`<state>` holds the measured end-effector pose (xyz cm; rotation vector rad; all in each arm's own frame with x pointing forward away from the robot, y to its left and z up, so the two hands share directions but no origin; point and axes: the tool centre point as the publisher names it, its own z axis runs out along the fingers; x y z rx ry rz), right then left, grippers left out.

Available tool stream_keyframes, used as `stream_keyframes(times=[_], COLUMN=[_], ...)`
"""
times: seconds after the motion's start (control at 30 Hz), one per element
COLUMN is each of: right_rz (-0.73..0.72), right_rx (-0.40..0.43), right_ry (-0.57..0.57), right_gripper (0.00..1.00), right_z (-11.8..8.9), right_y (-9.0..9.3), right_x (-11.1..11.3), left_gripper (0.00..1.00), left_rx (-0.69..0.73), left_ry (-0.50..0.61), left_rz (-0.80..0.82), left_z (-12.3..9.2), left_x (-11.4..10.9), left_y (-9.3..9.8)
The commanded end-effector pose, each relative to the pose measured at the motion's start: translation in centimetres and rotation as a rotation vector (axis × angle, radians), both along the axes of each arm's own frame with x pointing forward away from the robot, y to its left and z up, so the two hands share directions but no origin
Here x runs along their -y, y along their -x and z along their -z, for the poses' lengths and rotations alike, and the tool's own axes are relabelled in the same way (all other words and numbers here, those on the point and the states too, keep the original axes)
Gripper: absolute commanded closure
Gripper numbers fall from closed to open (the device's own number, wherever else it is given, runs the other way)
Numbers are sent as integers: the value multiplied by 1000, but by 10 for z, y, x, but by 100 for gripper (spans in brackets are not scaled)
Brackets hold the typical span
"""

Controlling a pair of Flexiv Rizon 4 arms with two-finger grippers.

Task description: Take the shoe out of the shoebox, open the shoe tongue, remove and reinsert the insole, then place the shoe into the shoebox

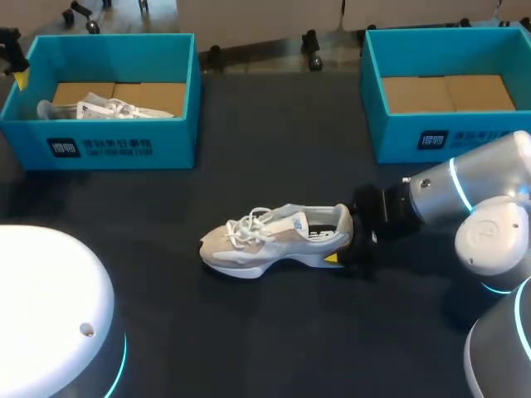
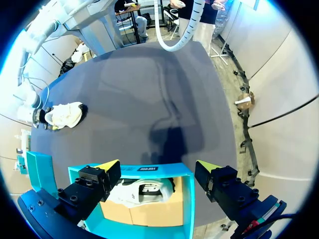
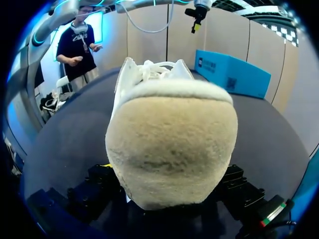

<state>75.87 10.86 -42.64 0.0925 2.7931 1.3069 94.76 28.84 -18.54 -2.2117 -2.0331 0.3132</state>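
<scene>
Dark table [image 1: 274,332]: right gripper [image 1: 343,242] clamps shoe [image 1: 270,240] heel; left gripper [image 2: 157,168] (above shoebox [image 2: 188,199]) spread.

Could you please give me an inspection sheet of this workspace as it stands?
Surface: dark table.
Job's things: white shoe upright mid-table; second shoe in the left shoebox; right shoebox holds only cardboard.
Clutter: nothing seen.
Grippers: left gripper open above the left shoebox; right gripper at the white shoe's heel.
Cables: white cable looping overhead.
Surroundings: person standing by the table.
</scene>
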Motion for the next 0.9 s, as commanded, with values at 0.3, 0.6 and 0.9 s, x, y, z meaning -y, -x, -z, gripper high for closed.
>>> stream_keyframes(times=[0.3, 0.6, 0.9], right_rz=[33, 33, 33], right_rx=[-7, -7, -7], right_ry=[2, 2, 2], right_gripper=[100, 100, 100], right_z=[2, 2, 2], right_y=[1, 1, 1], right_x=[-4, -4, -4], left_gripper=[0, 0, 0], left_rx=[1, 1, 1], left_ry=[-2, -2, -2], left_rz=[0, 0, 0], left_z=[0, 0, 0], left_x=[0, 0, 0], left_y=[0, 0, 0])
